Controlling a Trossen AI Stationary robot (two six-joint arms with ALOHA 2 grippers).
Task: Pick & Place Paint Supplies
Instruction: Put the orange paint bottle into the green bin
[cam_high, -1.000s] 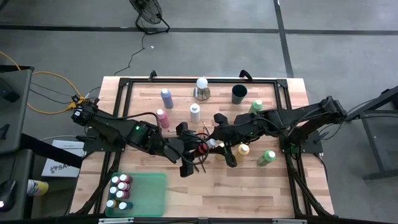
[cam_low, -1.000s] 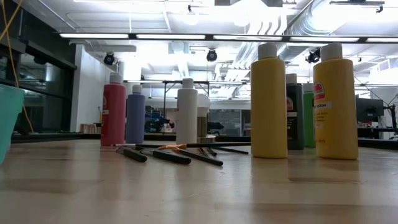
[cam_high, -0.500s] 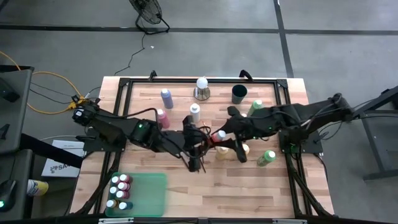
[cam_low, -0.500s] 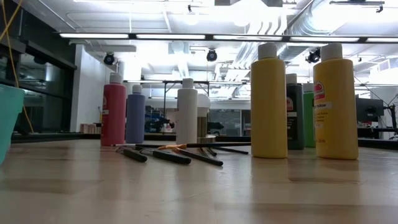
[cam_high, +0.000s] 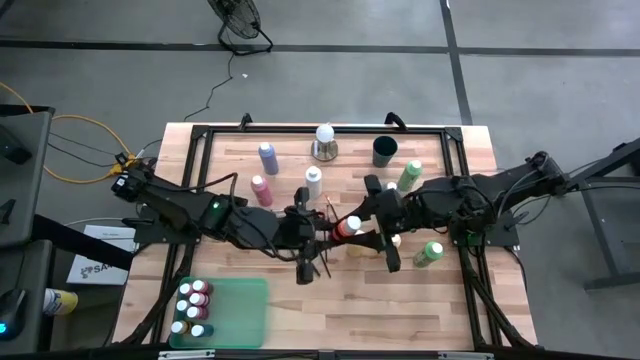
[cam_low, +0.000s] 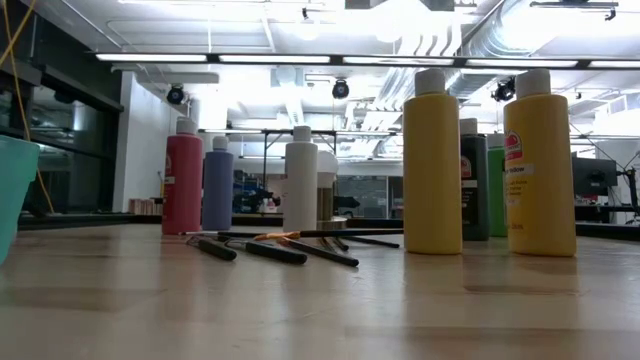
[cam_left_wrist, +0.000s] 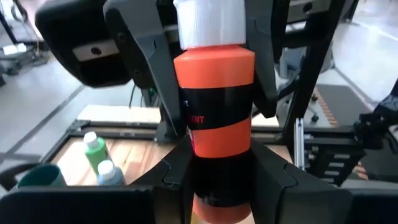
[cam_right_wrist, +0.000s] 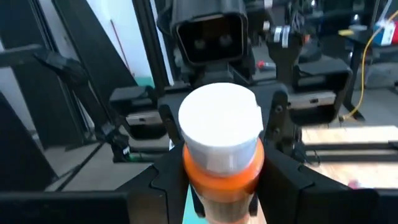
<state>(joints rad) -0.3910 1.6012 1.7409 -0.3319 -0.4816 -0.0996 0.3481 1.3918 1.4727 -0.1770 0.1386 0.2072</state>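
Orange paint bottle, white cap: centre of the high view, held roughly upright above the table, between the two grippers.
Left gripper: just left of frame centre, fingers closed partway onto the bottle's lower body; in the left wrist view, dark pads pressed against both sides of the black label band.
Right gripper: just right of frame centre, fingers closed partway onto the cap end; in the right wrist view, pads touching the orange shoulder on both sides below the cap.
Bottle thus gripped at both ends at once.
Brushes: loose heap on the table, lower centre of the low view.
Standing bottles: red, blue-purple, white, two yellow.
Green tray: lower left of the high view, several bottles at its left edge.
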